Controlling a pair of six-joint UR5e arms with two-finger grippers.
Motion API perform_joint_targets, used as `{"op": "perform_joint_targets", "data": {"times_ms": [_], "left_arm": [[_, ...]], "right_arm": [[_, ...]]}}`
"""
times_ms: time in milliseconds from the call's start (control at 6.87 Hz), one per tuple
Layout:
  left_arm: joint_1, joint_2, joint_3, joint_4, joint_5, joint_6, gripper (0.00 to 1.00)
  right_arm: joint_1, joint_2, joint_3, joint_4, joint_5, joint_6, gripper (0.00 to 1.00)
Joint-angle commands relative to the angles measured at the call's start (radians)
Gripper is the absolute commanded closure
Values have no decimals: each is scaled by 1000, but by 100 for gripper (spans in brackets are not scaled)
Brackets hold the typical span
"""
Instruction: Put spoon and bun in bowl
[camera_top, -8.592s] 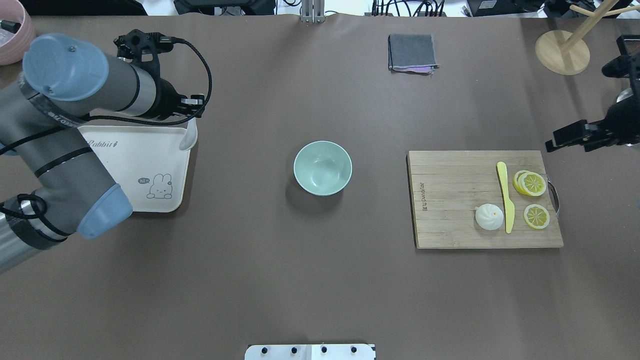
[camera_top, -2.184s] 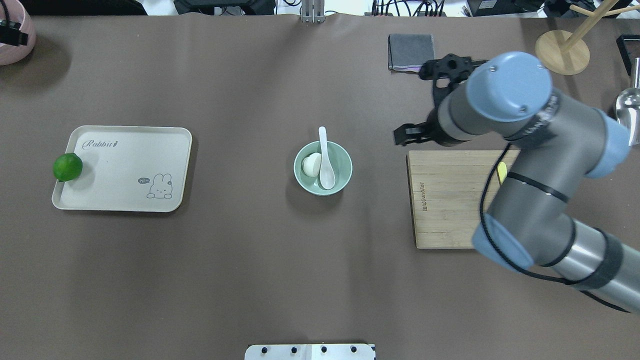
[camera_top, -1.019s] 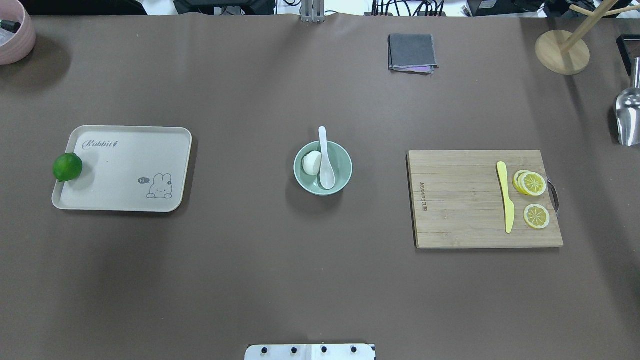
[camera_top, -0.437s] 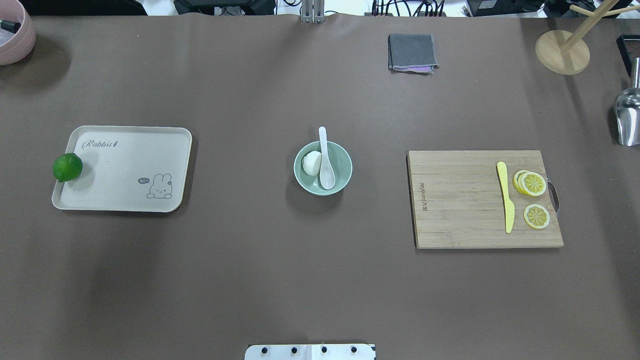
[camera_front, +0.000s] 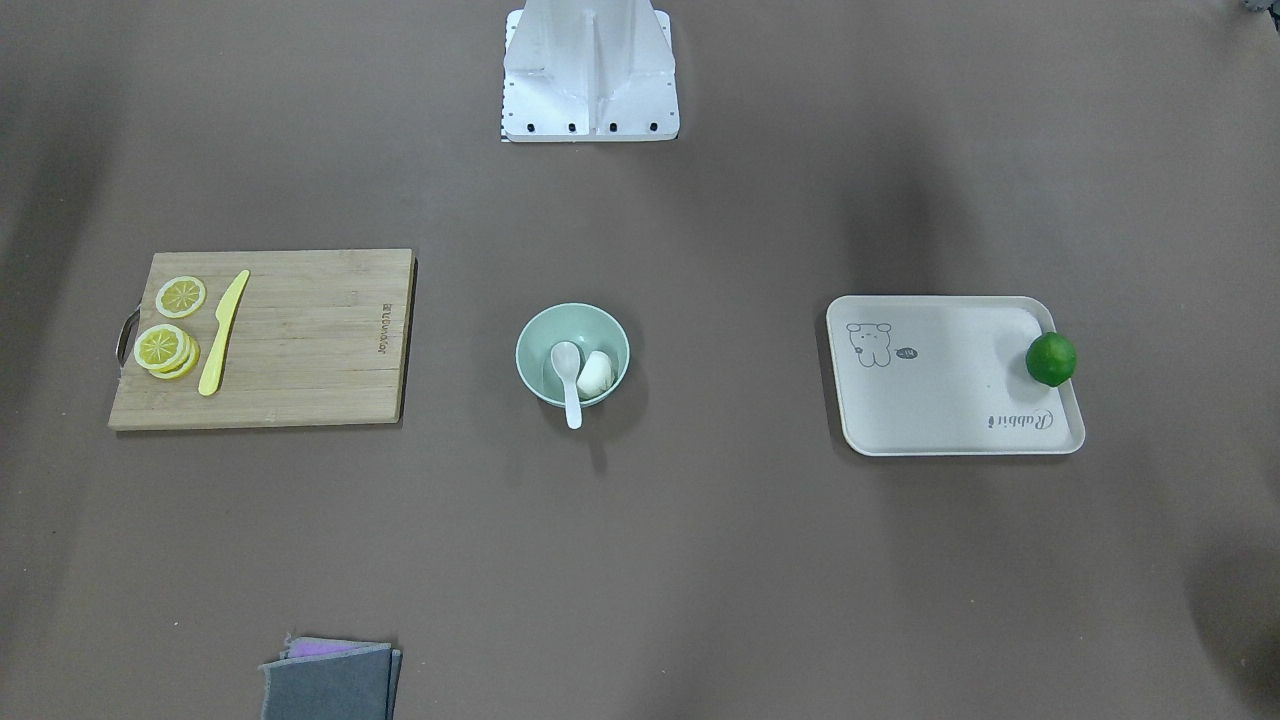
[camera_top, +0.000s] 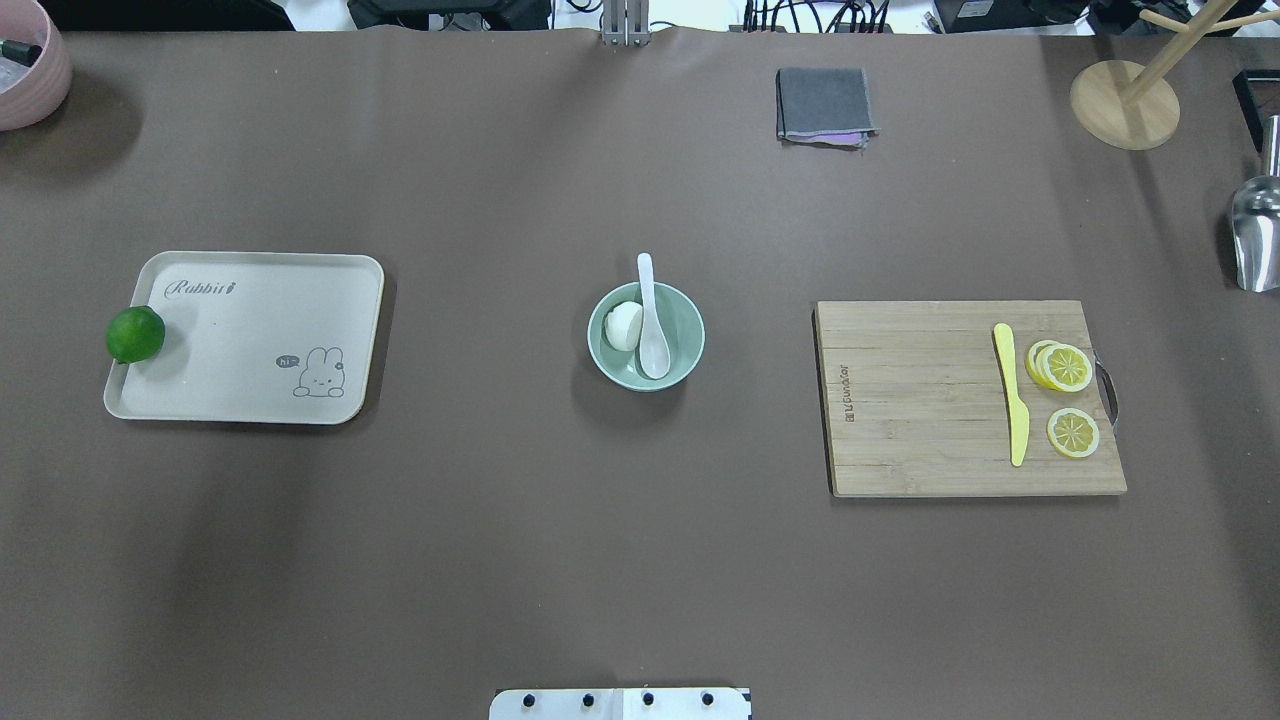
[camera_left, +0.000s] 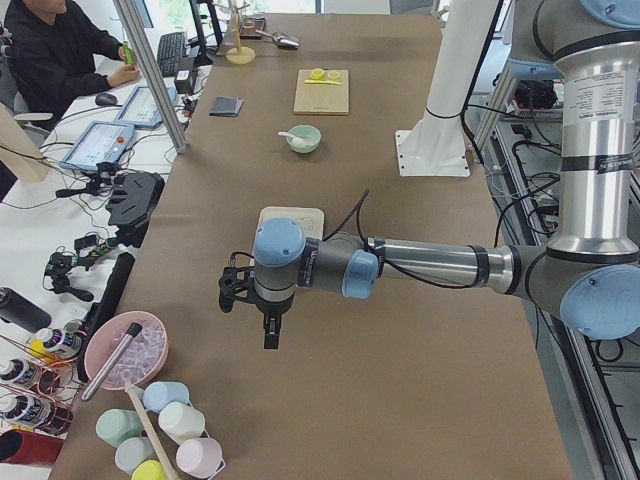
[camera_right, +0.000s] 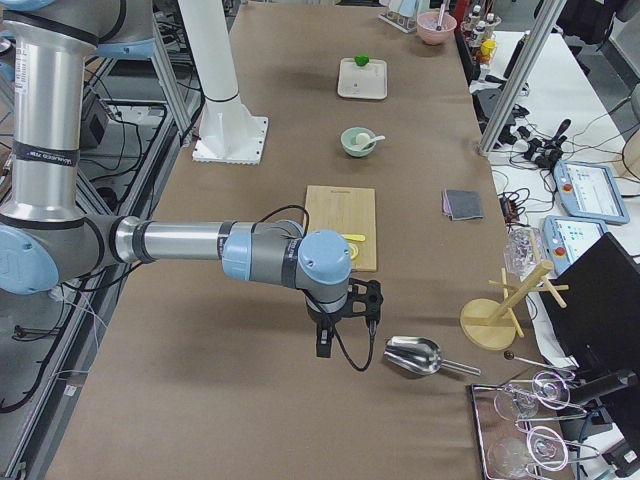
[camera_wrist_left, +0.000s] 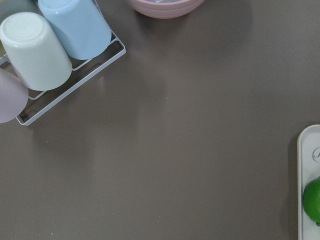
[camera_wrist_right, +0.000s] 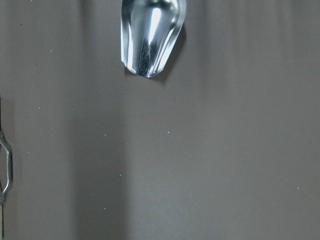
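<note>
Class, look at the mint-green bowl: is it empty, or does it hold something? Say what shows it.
Not empty. The bowl holds the bun and the spoon, whose handle pokes out over the rim.

The left arm (camera_left: 430, 265) and right arm (camera_right: 180, 242) are shining silver, wearing blue caps (camera_left: 278, 240), trailing black cables (camera_left: 352, 214).

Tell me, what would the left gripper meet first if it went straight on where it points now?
Probably only the bare table: the left gripper points down, clear of the tray.
</note>
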Motion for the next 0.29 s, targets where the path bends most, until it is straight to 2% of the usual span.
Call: {"op": "perform_joint_targets", "data": {"times_ms": [0,146], "left_arm": [[-1,0,-1,-1,-1,-2,2],[-3,0,-8,-1,1,-2,2]], "right_arm": [[-1,3,-1,0,-1,2,0],[-1,0,1,0,2,2,0]]}}
